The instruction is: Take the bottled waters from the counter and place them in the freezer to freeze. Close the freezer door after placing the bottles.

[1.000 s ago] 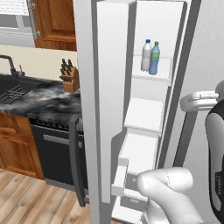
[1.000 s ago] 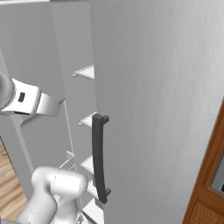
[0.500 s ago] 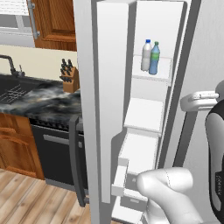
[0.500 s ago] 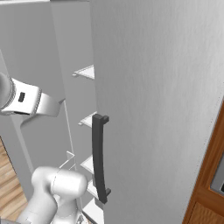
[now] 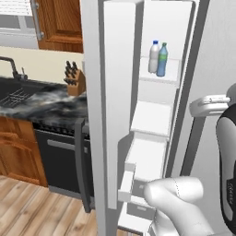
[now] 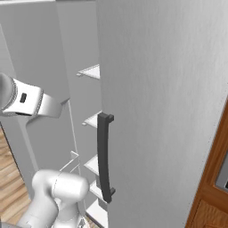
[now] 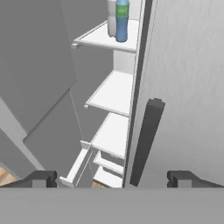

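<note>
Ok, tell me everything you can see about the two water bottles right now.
The bottled waters stand upright, side by side and close together, on the top white shelf inside the freezer, which is open. One is white with a blue cap; the other is translucent blue-green with a green cap. Both look like slim plastic. In the hand view they appear at the top, on that shelf. Nothing but the shelf touches them; whether they touch each other I cannot tell.

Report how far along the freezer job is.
Done: both bottled waters, the white bottle and the blue-green bottle, stand side by side on an upper freezer shelf. In hand: nothing; the gripper is open, facing the freezer. Left: the freezer door stands open and needs closing.
</note>
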Controlling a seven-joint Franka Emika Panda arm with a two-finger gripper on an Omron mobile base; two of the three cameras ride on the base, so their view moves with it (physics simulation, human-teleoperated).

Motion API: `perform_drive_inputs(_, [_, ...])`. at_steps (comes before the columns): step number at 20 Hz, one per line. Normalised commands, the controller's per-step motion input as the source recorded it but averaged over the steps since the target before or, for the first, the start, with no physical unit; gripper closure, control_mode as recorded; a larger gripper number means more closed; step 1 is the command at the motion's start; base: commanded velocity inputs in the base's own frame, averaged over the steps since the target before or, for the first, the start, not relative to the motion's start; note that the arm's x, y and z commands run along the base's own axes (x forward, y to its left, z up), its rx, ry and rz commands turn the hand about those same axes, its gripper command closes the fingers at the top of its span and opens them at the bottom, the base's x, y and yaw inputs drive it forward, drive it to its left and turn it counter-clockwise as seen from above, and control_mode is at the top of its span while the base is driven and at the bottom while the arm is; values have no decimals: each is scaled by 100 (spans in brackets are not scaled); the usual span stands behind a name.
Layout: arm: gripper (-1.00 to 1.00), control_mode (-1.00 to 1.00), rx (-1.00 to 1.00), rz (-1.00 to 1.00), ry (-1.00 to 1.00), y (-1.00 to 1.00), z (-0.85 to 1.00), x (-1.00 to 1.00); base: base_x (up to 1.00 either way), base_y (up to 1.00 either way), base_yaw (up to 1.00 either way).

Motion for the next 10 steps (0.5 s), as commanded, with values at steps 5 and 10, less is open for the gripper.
perform_drive_inputs(5, [-100, 100, 0, 0, 0, 0, 0, 0, -68, 0, -4])
perform_drive_inputs(10, [-100, 100, 0, 0, 0, 0, 0, 0, -60, 6, -10])
